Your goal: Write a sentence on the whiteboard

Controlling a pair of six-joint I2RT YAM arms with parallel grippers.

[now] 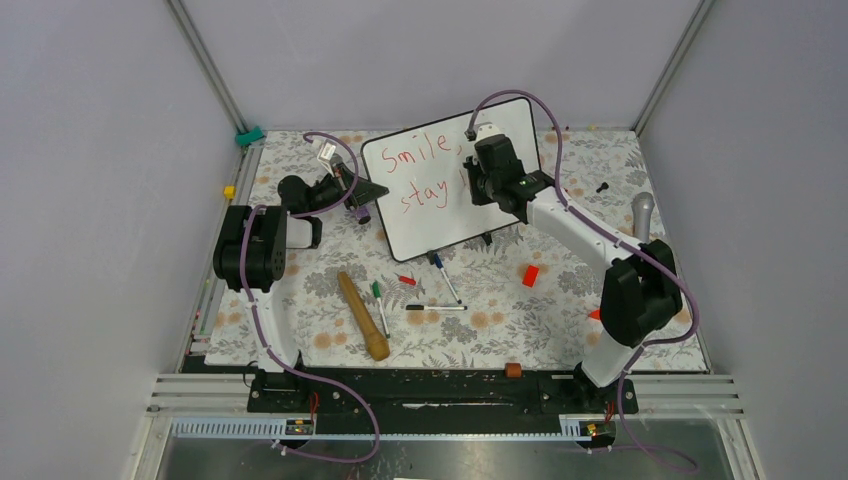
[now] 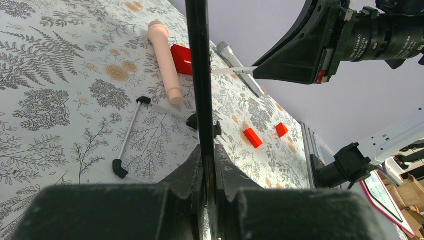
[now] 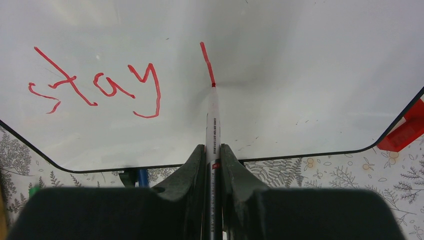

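The whiteboard [image 1: 440, 215] stands tilted at the back centre of the table. The sentence [image 1: 418, 155] on it is in red, "Smile," above "stay" [image 3: 100, 85], followed by one fresh upright stroke [image 3: 207, 62]. My right gripper [image 3: 213, 150] is shut on a red marker [image 3: 213, 120], whose tip touches the board at the foot of that stroke. In the top view this gripper [image 1: 470, 185] covers the board's middle right. My left gripper [image 2: 209, 155] is shut on the whiteboard's black left edge [image 2: 197, 75], seen from above at the left gripper [image 1: 372, 190].
In front of the board lie a wooden roller [image 1: 362, 315], a green marker [image 1: 379, 300], a blue marker [image 1: 445, 275], a black-capped marker [image 1: 435, 307] and a red block [image 1: 530, 275]. A microphone [image 1: 642, 215] rests at the right, and a brown block [image 1: 513, 370] near the front rail.
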